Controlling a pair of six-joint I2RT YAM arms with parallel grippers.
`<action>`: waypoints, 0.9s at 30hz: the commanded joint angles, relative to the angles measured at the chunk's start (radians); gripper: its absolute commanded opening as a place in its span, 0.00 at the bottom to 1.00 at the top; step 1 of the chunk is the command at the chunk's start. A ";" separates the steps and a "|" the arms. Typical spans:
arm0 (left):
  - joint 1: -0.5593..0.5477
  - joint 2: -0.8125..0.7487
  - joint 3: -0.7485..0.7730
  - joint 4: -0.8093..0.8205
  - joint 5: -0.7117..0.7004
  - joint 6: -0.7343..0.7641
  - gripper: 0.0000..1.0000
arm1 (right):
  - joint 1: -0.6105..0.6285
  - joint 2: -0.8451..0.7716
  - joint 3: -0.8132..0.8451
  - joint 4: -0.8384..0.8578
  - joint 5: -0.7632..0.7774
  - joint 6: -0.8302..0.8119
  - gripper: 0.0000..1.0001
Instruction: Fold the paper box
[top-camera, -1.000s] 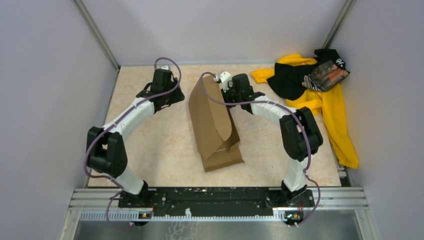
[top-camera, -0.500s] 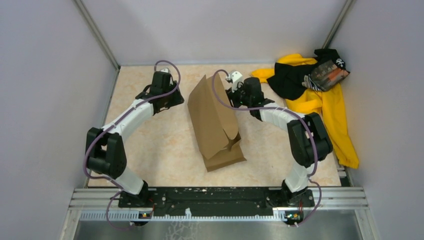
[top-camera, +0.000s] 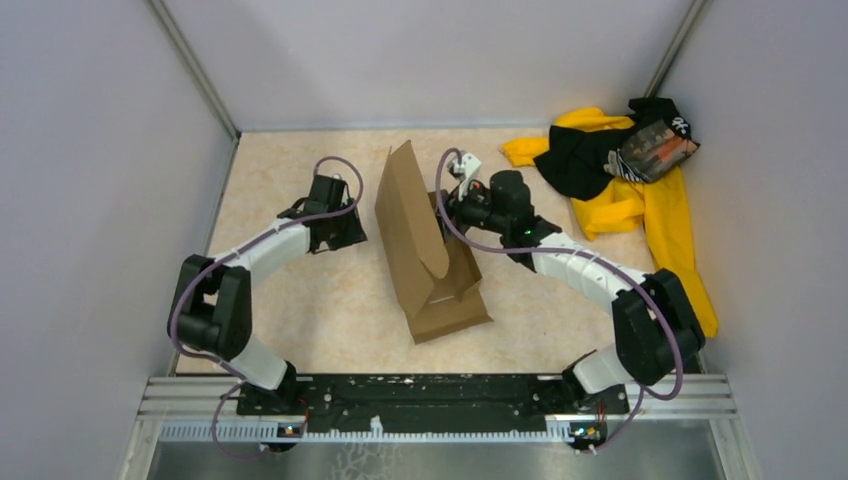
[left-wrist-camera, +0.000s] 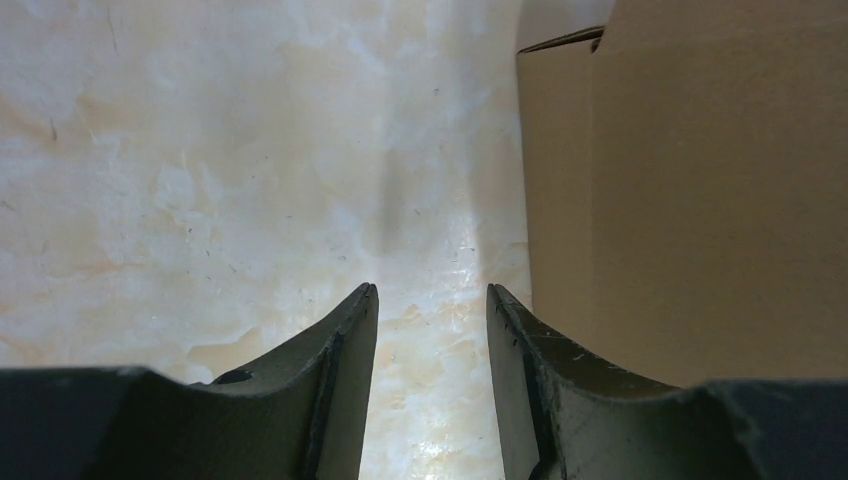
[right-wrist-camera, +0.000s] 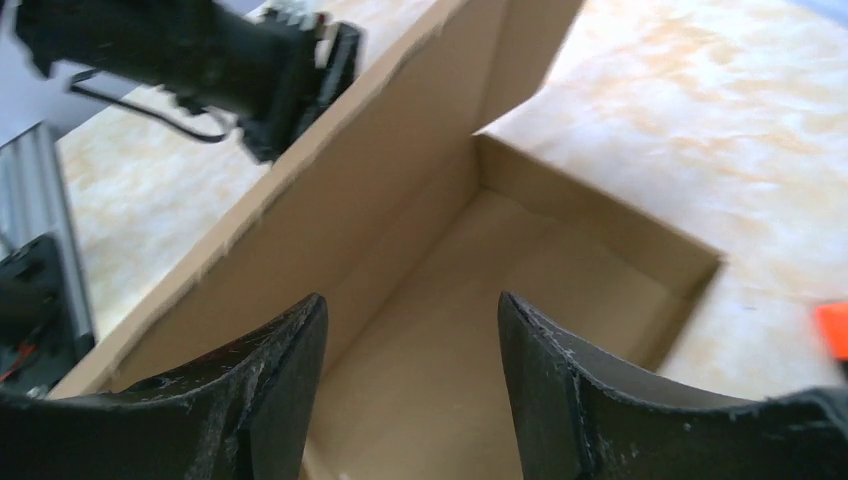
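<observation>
Reading from the near edge outward. The paper box (top-camera: 450, 310) sits mid-table (top-camera: 300, 300) between the two arms, with its long axis running away from the bases and slightly skewed. At its far end the low walls are up, so a shallow tray has already formed there.

The left gripper (left-wrist-camera: 430, 335) is just beside the box's left outer face. Its fingers are spread with only bare tabletop between them, and it holds nothing. Contact with the cardboard cannot be confirmed. Judgement: it is parked there to back up or push that face from outside.

The right gripper (right-wrist-camera: 412, 350) is on the opposite side and looks down into the tray's open interior. Its fingers are also spread and carry nothing. Judgement: this places it to press a wall or tuck a flap from the inside, working against the left arm.

Farther back, one tall panel (top-camera: 405, 210) rises from the left long side well above the other walls. It stands close to upright with nothing gripping it. It is probably the lid or long flap yet to be folded over, so I judge the box part done.

In the far right corner is the yellow-and-black clothing pile (top-camera: 640, 190), well apart from the box and not involved.
</observation>
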 joint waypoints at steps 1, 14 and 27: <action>-0.003 0.044 -0.010 0.074 0.025 -0.027 0.50 | 0.081 -0.026 0.046 -0.022 -0.025 0.018 0.64; -0.004 0.299 0.277 0.069 0.138 0.024 0.49 | 0.331 -0.039 0.045 -0.055 0.201 0.061 0.68; 0.000 0.579 0.686 0.107 0.487 0.113 0.48 | 0.454 0.054 0.096 0.010 0.387 0.105 0.70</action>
